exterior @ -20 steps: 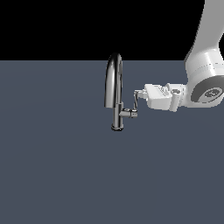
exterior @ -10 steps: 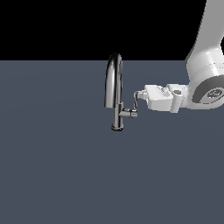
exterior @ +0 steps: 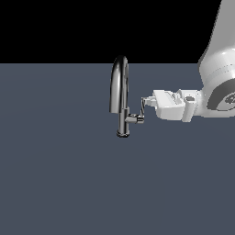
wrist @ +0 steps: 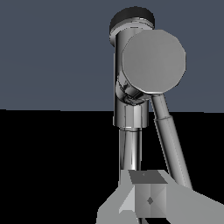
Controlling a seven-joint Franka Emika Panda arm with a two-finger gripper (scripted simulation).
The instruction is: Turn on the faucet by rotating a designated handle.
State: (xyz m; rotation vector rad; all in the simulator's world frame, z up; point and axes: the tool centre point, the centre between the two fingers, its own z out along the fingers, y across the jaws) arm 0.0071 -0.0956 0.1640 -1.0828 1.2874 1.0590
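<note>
Fingers (exterior: 145, 103) pressed against the handle (exterior: 142, 110) of the faucet (exterior: 120, 94) — open or closed, cannot tell; could slip off that thin lever mid-turn.

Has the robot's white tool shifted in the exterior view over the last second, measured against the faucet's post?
Yes. The white tool has shifted slightly right and down beside the tall chrome gooseneck faucet, its tip at the thin chrome lever handle, as in both earlier pictures.

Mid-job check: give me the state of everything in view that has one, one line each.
faucet: upright on its base, no water visible at the spout.
handle: lever pointing up from its side stub, tip at the gripper.
gripper: level, at the lever tip; whether the jaws are open or shut cannot be told.
</note>
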